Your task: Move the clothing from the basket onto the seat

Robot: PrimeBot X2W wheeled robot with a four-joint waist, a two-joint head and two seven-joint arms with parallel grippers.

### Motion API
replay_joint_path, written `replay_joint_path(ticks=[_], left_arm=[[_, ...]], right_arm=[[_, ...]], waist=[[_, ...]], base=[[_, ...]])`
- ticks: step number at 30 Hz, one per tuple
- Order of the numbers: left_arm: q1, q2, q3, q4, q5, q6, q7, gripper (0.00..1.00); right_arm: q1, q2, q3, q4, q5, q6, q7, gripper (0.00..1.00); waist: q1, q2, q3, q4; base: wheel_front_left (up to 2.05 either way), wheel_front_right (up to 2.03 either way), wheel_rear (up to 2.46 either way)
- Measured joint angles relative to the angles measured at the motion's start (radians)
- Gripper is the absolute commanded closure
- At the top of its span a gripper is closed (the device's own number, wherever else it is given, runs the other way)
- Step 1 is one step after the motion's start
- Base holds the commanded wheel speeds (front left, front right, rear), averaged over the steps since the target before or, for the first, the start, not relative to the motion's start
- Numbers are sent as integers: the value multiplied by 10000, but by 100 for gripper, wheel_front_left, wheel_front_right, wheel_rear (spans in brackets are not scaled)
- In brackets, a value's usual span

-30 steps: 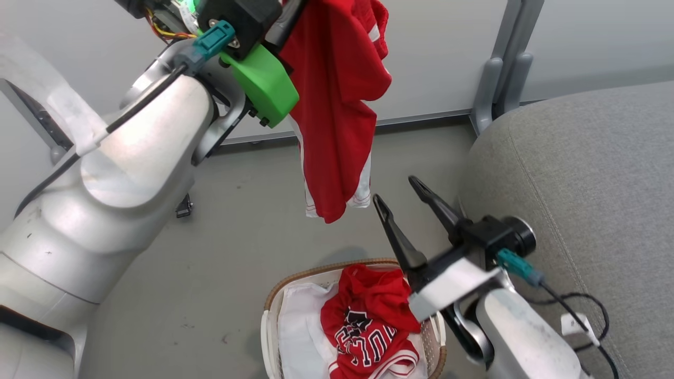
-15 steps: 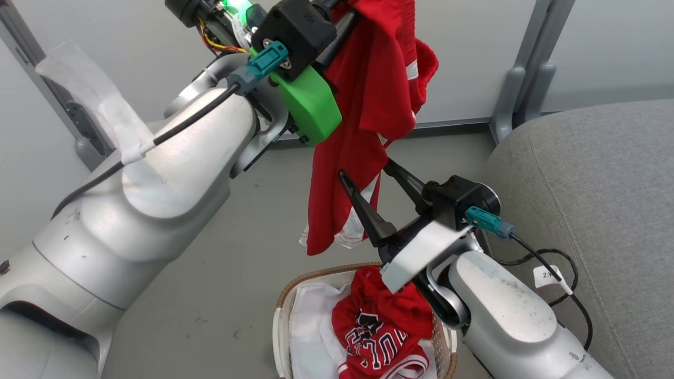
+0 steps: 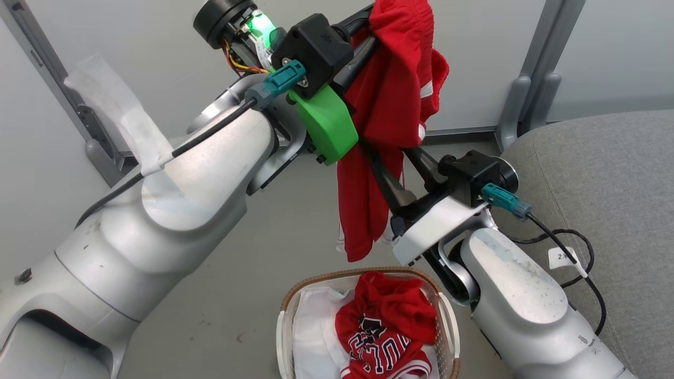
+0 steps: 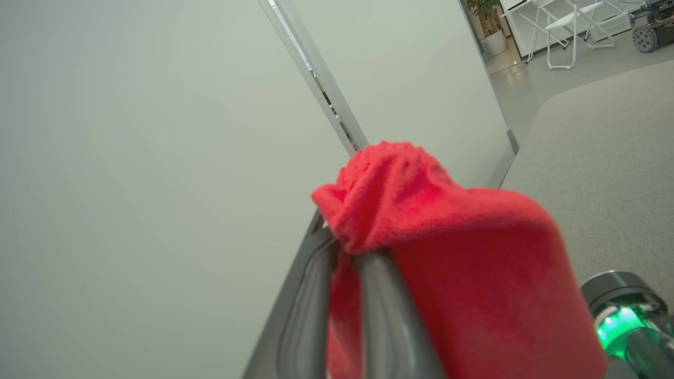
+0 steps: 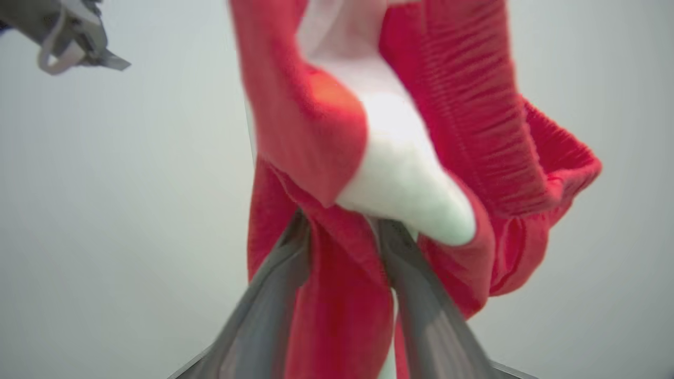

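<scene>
Red cloth dominates the scene: a red sports garment with white stripe trim (image 3: 395, 95) hangs in the air, well above the small oval cream-white perforated plastic basket with a brown woven rim (image 3: 295, 297). The left gripper (image 4: 345, 258) is pressed together on the garment's bunched top edge, which drapes over its fingers. Lower down, the right gripper (image 5: 342, 226) reaches into the hanging cloth with a fold between its two dark fingers; they do not yet squeeze that fold. A crumpled red jersey with dark white-outlined lettering (image 3: 387, 321) lies in the basket on the white liner sheet (image 3: 313, 337). The basket stands on the grey floor (image 3: 253, 247), near the large light-grey woven-fabric seat cushion (image 3: 605, 168) on the right.
</scene>
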Motion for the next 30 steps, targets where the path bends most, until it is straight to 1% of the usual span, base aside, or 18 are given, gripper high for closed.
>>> replay_joint_path(ticks=[1,7,12,14,16,17,18,19,26,30], left_arm=[[67,8,0,19,-48,0,-8,100],[653,211,21,339,-286,100,-119,100],[1276,447,100,683,-516,190,-579,100],[1522,535,215,819,-642,267,-763,90],[1799,589,391,978,-798,322,-970,38],[1917,600,435,1047,-855,337,-1028,17],[2080,616,485,1133,-918,339,-1087,10],[2256,623,543,1214,-999,339,-1162,0],[3408,612,1149,1498,-1358,380,-1363,0],[4254,506,1647,1089,-1193,357,-1392,0]], right_arm=[[-2,0,-13,-2,-21,0,0,100],[41,0,-186,-25,-186,0,2,100],[126,-2,-286,-148,-290,0,2,100],[151,2,-339,-182,-330,0,2,100],[195,0,-447,-240,-360,0,2,100],[213,0,-491,-274,-410,0,2,100],[238,-2,-541,-316,-418,0,2,100],[264,-2,-581,-353,-426,0,0,100],[394,2,-970,-508,-675,0,2,100],[529,0,-1298,-529,-817,0,2,100]], waist=[[0,0,0,0],[0,0,22,-47],[0,0,94,-117],[0,0,132,-134],[0,0,173,-149],[0,0,188,-153],[0,0,204,-156],[0,0,218,-157],[0,0,330,-148],[0,0,419,-138]], base=[[0,0,0],[0,0,0],[0,0,0],[0,0,0],[0,0,0],[0,0,0],[0,0,0],[0,0,0],[0,0,0],[0,0,0]])
